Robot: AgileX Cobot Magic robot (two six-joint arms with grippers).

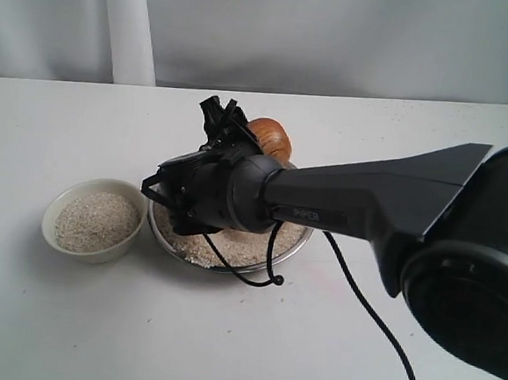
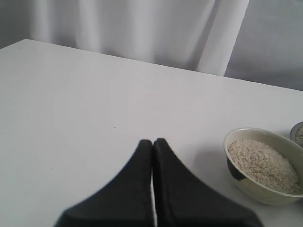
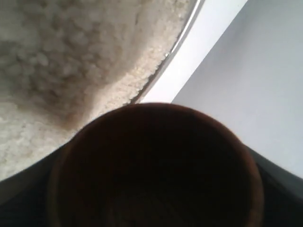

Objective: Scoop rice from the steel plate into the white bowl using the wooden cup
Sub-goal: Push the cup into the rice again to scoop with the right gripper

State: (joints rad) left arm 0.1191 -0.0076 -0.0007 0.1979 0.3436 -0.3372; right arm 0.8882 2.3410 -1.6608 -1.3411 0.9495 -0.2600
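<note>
"Reddish-brown wood comes first for us: the wooden cup [image 3: 156, 165] sits in the right gripper [image 1: 227, 122]. We read the jaws as clamped on it, though the fingers themselves are mostly hidden. The cup's inside is dark, and we cannot tell whether any grains lie in it."

"Where do we place it?"

"Over the far side of the steel plate [image 1: 169, 243], with its mouth just above the rice [image 3: 52, 61] and close to the rim."

"And how far along do we think we are?"

"The white bowl [image 1: 100, 250] already holds a fair layer of rice, so we judge that some scoops are done. A broad heap remains on the plate, so much is left. We take this as the start of another scoop, with no fresh load yet carried over."

"What about edges?"

"The plate's thin rim runs right beside the cup. A push outward there could send grains over it onto the table [image 1: 50, 315]. Digging inward, toward the heap, looks safer to us."

"And room to move?"

"The bowl stands just beside the plate, so the carry is short. Our own right arm lies across the plate, though, and its cable [image 1: 367, 313] loops by the near rim. The left gripper [image 2: 152, 142], fingers pressed together on nothing, is apart from the bowl and out of the path."
</note>
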